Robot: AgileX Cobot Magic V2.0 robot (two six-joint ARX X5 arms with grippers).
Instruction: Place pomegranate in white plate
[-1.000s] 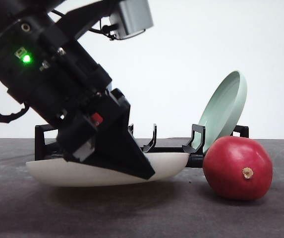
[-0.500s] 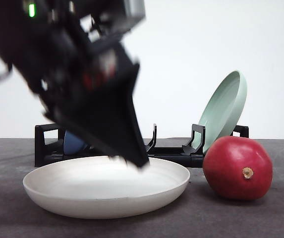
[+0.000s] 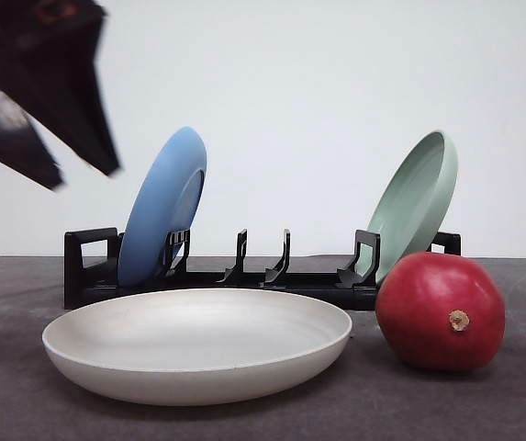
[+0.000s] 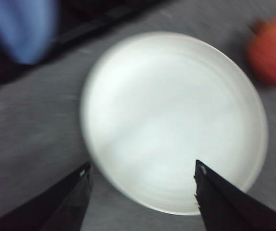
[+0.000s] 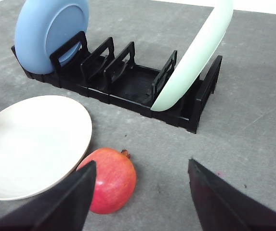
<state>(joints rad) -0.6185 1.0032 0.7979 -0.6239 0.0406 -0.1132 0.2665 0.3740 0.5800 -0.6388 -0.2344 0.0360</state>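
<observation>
The pomegranate (image 3: 440,312), glossy red with a tan nub, rests on the table just right of the white plate (image 3: 198,386), which lies flat and holds nothing. My left gripper (image 3: 79,170) hangs blurred high at the left, open, well above the plate. In the left wrist view the left gripper (image 4: 142,175) is open over the white plate (image 4: 176,110), with the pomegranate (image 4: 272,48) off beyond the rim. In the right wrist view my right gripper (image 5: 141,163) is open above the table, the pomegranate (image 5: 110,180) beside one finger, and the white plate (image 5: 32,144) next to it.
Behind the plate a black dish rack (image 3: 244,276) holds a blue plate (image 3: 163,207) on its left end and a pale green plate (image 3: 414,202) leaning on its right end, close behind the pomegranate. Dark grey tabletop (image 5: 253,125) lies open beside the rack.
The left gripper has lifted up and to the left, off the white plate. The plate went from tilted to flat on the table. The blue plate has come into sight.
</observation>
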